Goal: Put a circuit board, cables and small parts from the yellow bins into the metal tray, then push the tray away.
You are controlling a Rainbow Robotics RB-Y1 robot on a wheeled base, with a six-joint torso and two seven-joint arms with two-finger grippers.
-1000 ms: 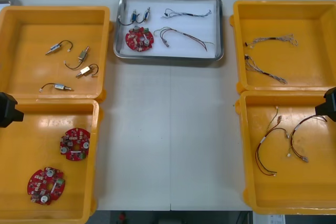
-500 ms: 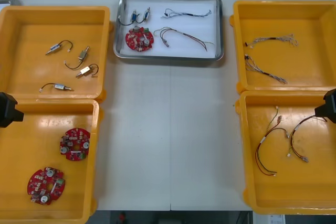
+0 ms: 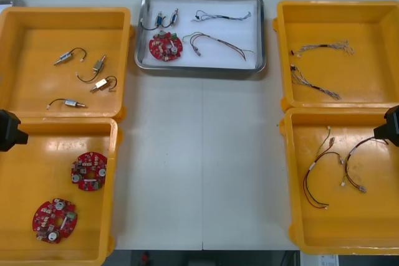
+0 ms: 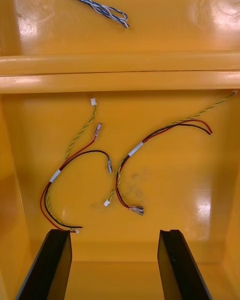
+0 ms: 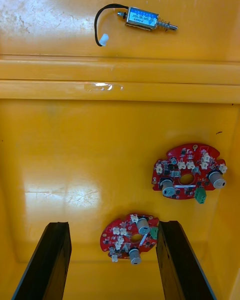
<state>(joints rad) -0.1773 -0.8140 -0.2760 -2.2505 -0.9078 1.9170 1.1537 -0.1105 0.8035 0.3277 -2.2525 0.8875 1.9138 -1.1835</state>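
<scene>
metal tray (image 3: 262,29) sits at the far middle of the table (image 3: 199,166), between the two far yellow bins, and is white inside. in it lie a round red circuit board (image 3: 165,46) near its left side, small metal parts (image 3: 165,18) just beyond the board, and two thin tray cables (image 3: 218,43) spread across its right half.

left gripper (image 5: 113,227) hangs over the near left bin (image 3: 111,185) with its fingers spread wide and nothing between them. two spare boards lie flat on that bin's floor: the nearer board (image 5: 131,231) between the fingertips, the farther board (image 5: 187,171) well ahead of them. past the bin wall, in the far left bin (image 3: 65,14), lies a metal part with a black lead (image 5: 142,18).

right gripper (image 4: 114,235) hangs over the near right bin (image 3: 293,185), its fingers also spread apart and holding nothing. red and yellow cables (image 4: 75,175) lie loose on the floor ahead of the fingertips. a twisted blue and white cable (image 4: 95,2) lies in the far right bin (image 3: 336,5).
</scene>
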